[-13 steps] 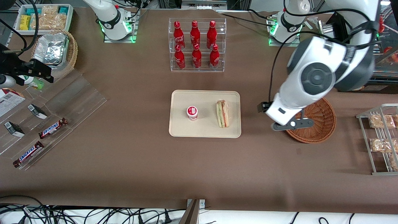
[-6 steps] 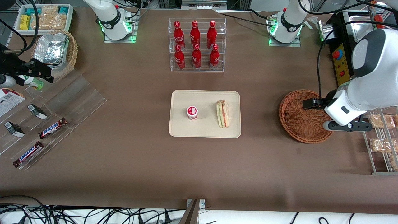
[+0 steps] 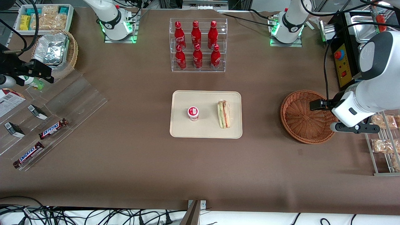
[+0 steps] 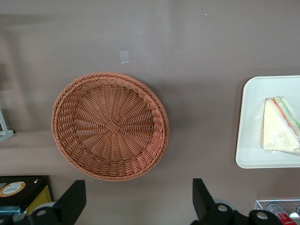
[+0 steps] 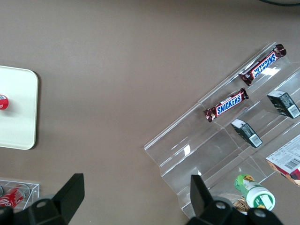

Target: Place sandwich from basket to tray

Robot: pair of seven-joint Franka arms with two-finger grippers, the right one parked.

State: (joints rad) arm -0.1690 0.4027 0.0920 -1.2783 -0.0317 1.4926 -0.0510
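Observation:
The sandwich (image 3: 223, 114) lies on the cream tray (image 3: 206, 128), a wrapped wedge with green and red layers, also seen in the left wrist view as the sandwich (image 4: 280, 125) on the tray (image 4: 248, 123). The reddish-brown wicker basket (image 3: 303, 117) holds nothing; its woven floor is bare in the wrist view of the basket (image 4: 110, 125). My left gripper (image 3: 343, 115) hovers at the basket's rim toward the working arm's end of the table. The gripper (image 4: 136, 206) is open, with only brown table between its fingers (image 4: 70, 202).
A small red-lidded cup (image 3: 193, 113) stands on the tray beside the sandwich. A clear rack of red bottles (image 3: 197, 45) stands farther from the camera. A wire rack of snack packets (image 3: 382, 137) sits close beside my gripper. An acrylic shelf with Snickers bars (image 3: 53, 125) lies toward the parked arm's end.
My left arm swung from the tray side of the basket, across it, to its rim at the working arm's end, uncovering the basket. The sandwich and tray have not moved.

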